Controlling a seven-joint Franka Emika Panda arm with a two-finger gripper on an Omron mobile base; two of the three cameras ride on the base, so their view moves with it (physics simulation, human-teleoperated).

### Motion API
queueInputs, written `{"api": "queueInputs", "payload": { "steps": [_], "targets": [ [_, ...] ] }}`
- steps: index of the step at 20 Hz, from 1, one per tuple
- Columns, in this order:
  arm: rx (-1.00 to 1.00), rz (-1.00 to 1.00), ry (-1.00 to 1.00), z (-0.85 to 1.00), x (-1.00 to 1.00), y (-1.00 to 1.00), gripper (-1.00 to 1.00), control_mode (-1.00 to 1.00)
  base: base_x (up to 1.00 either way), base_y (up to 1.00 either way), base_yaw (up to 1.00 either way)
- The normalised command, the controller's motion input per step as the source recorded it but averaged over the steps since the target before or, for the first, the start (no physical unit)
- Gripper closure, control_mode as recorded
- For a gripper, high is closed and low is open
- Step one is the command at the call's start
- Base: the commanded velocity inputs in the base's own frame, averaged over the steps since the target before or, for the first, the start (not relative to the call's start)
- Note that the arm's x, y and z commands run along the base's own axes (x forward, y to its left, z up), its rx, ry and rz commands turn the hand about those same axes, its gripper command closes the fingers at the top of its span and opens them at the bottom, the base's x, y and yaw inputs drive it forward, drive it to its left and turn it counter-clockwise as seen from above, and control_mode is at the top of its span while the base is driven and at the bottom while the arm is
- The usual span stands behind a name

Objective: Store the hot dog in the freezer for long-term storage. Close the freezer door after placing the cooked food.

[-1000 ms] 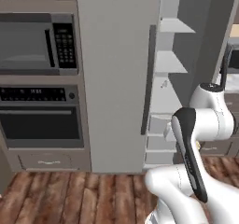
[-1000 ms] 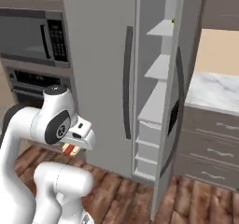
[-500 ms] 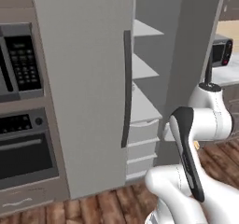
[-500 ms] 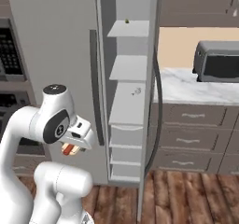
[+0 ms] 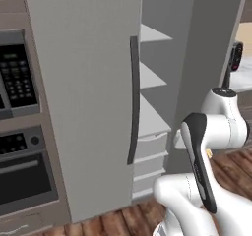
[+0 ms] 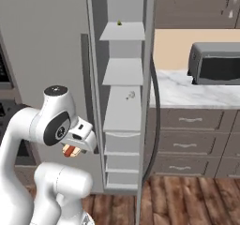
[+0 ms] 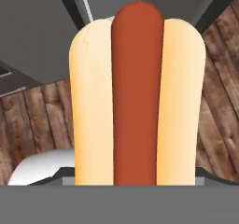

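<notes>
The freezer is seen with its narrow compartment exposed, and white inner shelves are stacked within it above white drawers. The wider grey door is shut, and a long dark vertical handle is mounted along its right edge. The freezer door is swung outward at the right of the compartment. A black wall oven is built in at the left, below what is probably a microwave panel. Wood flooring is laid below.
</notes>
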Motion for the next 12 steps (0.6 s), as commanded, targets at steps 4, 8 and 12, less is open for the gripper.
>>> {"api": "queueInputs", "payload": {
  "steps": [4, 8, 12],
  "targets": [
    [0.00, 0.00, 0.00, 0.00, 0.00, 0.00, 1.00, 1.00, 0.60, 0.00, 0.00],
    [0.00, 0.00, 0.00, 0.00, 0.00, 0.00, 1.00, 1.00, 0.47, 0.00, 0.00],
    [0.00, 0.00, 0.00, 0.00, 0.00, 0.00, 1.00, 1.00, 0.60, -0.23, 0.03]
  ]
}}
